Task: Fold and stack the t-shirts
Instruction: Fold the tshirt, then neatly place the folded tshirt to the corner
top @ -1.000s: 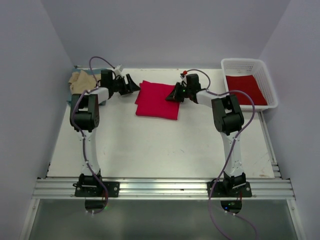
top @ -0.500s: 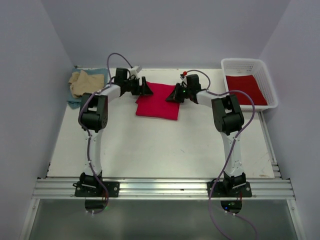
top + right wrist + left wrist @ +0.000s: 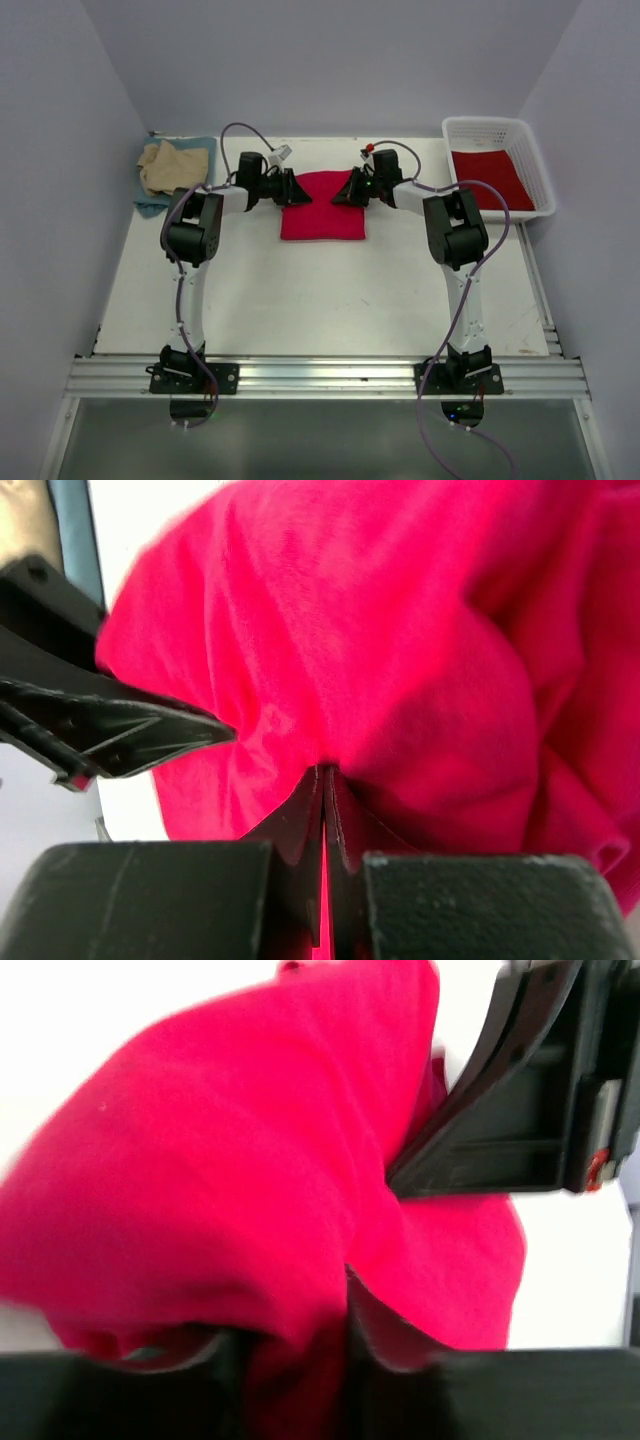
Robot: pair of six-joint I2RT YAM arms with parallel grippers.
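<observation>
**Top view:** A red shirt, folded into a rectangle, is seen lying on the surface toward 12 o'clock. The left end effector is set at its 10 o'clock corner and the right end effector at its 2 o'clock corner. A tan shirt is heaped on a blue-grey shirt at the surface's 10 o'clock. A second red shirt is held in the basket at 2 o'clock.

**Left wrist:** Bunched red cloth is pinched between the nearly closed fingers. The right end effector is seen at 2 o'clock.

**Right wrist:** The fingers are pressed together on a fold of the red shirt. The left end effector is seen at 9 o'clock.
</observation>
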